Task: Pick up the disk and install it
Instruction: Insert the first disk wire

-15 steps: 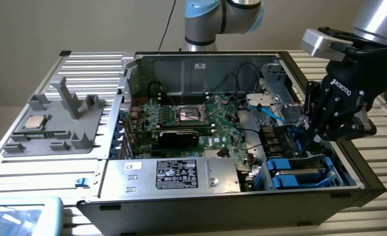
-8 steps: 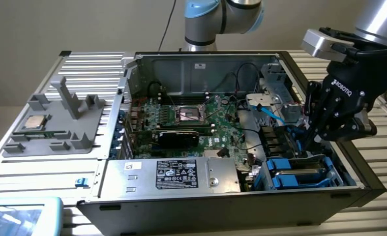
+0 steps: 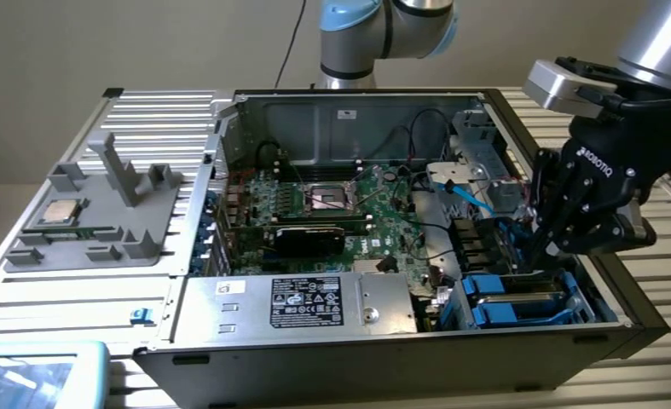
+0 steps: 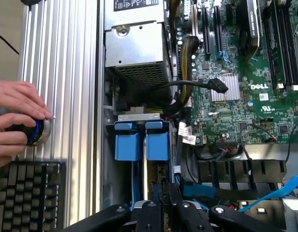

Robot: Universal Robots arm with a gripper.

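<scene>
The closed hand (image 3: 531, 266) is hovering at the disk (image 3: 515, 300), stiff, shock-sensitive, likely best gripped by its blue carrier (image 4: 157, 145).

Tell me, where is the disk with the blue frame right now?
The disk sits inside the open computer case, in its corner on the exterior view's right, just under the gripper and beside the big silver box.

The exterior view looks obliquely down on the whole open computer case (image 3: 347, 115) from farther off. The wrist view peers past the gripper (image 4: 169, 186), close, straight into it. Both share the blue drive carriers (image 3: 517, 302) and motherboard (image 3: 381, 217).
</scene>
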